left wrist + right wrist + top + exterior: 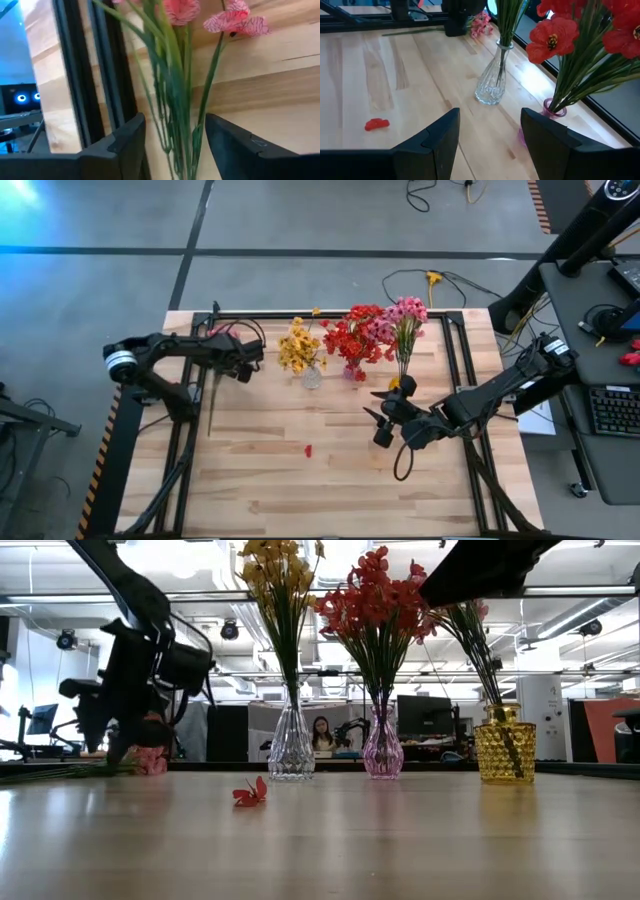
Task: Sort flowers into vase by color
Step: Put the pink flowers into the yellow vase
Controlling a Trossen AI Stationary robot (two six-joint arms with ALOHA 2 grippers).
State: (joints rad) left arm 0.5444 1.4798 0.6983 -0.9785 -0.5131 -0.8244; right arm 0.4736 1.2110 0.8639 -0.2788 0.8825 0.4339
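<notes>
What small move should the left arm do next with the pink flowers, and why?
Probably close the left hand on the green stems of the pink artificial flower sprig. The stems already pass between its open fingers near the wooden table's left rear edge, and the gold faceted vase, which holds pink flowers, is far across the table.

Around the wooden table (330, 490)
A keyboard (612, 410) lies on a desk (580, 330) well outside the right gripper (380, 418); cables (440, 280) trail beyond it, and a person (322, 733) sits far behind.
</notes>
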